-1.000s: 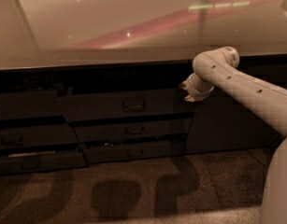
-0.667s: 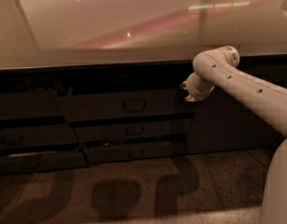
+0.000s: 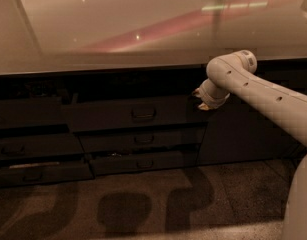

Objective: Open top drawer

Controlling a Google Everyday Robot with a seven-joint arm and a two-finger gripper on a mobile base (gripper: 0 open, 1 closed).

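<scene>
Gripper point(image 3: 202, 100): at the right end of the top drawer point(image 3: 105, 116), just under the counter's point(image 3: 118, 34) front edge. It is shut, but I cannot tell whether it grips anything. The drawer sits below the counter's middle, above the shallower drawers point(image 3: 143, 140). Its handle point(image 3: 143, 113) lies well left of my gripper.

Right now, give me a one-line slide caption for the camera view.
Gripper by the upper right corner of the top drawer, right of its loop handle, under the pale countertop.
</scene>
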